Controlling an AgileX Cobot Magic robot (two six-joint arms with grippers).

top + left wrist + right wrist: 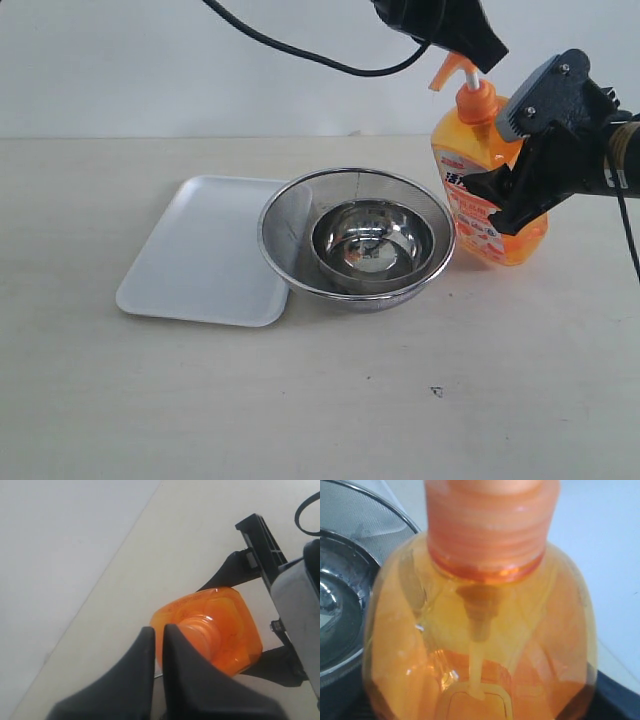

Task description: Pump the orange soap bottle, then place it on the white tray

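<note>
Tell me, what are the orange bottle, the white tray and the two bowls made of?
The orange soap bottle looks like glossy translucent plastic: its dip tube shows through. The white tray seems matte plastic or foam; hard to tell. The mesh strainer bowl is fine wire mesh, shiny-rimmed; the small bowl inside it mirror-bright metal, probably steel.

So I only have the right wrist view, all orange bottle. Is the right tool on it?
Observer: Yes. The exterior view shows the right tool gripping the orange soap bottle, which is held tilted above the table.
Operator: And the left tool?
Observer: The left tool, jaws together, is right over the pump head.
Operator: Where's the white tray?
Observer: The white tray lies beyond the mesh strainer, on the side away from the bottle.
</note>
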